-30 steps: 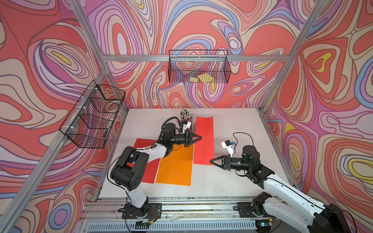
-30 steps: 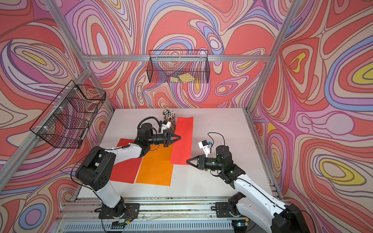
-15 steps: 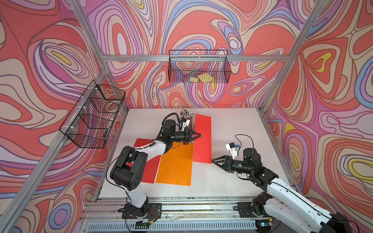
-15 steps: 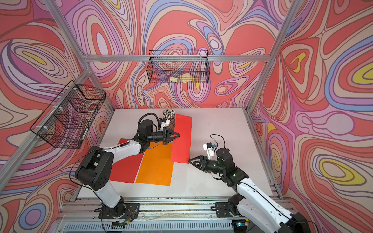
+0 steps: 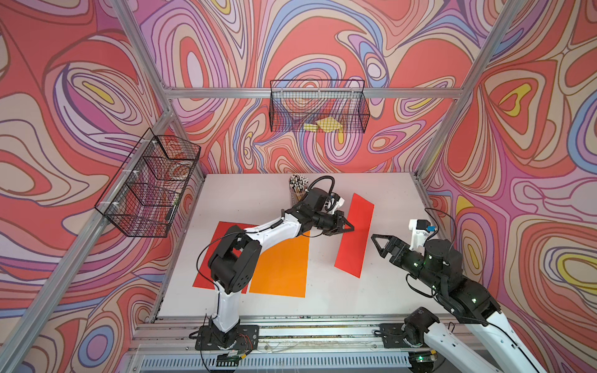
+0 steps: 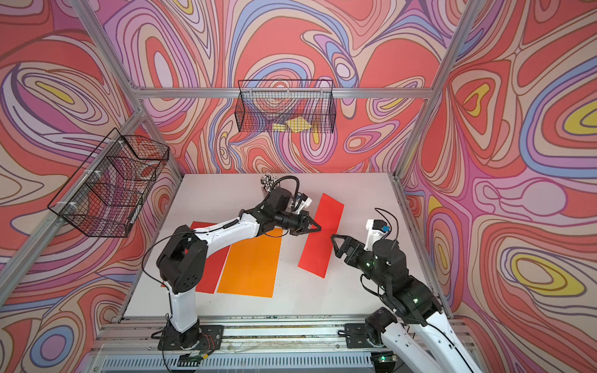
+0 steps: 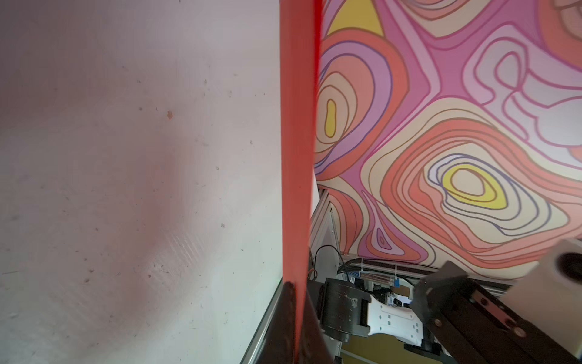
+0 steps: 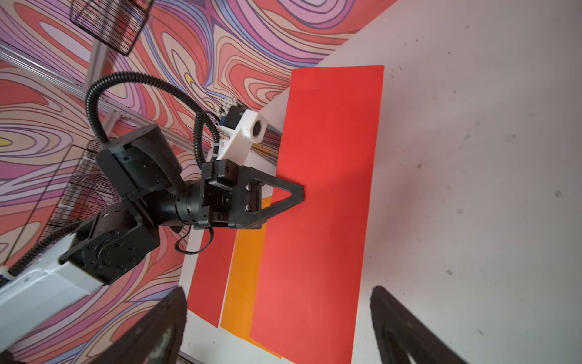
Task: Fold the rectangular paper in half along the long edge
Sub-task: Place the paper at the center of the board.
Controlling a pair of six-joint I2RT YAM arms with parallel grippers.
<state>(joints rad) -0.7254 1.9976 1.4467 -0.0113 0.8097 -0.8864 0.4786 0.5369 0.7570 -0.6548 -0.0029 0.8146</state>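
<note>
The rectangular paper [image 5: 355, 239] [image 6: 321, 235] is a long, narrow red strip. It is lifted off the white table [image 5: 258, 200] and slightly skewed. My left gripper [image 5: 350, 228] [image 6: 318, 228] is shut on the middle of its left long edge. In the left wrist view the paper [image 7: 299, 157] runs edge-on out of the pinched gripper [image 7: 296, 293]. My right gripper [image 5: 374, 239] [image 6: 334, 240] stands open just right of the strip, touching nothing. The right wrist view shows the paper [image 8: 321, 205] between and beyond the spread gripper [image 8: 277, 291], with the left gripper [image 8: 300, 192] clamped on the paper's edge.
An orange sheet [image 5: 281, 264] and a darker red sheet [image 5: 219, 232] lie flat on the table's left half, under the left arm. A cup of pencils [image 5: 298, 187] stands at the back. Wire baskets hang on the back wall [image 5: 318, 106] and left wall [image 5: 148, 184].
My right gripper has opened, let go of the paper's near right corner and drawn back to the right. The left gripper has carried the strip rightward, and it now sits skewed.
</note>
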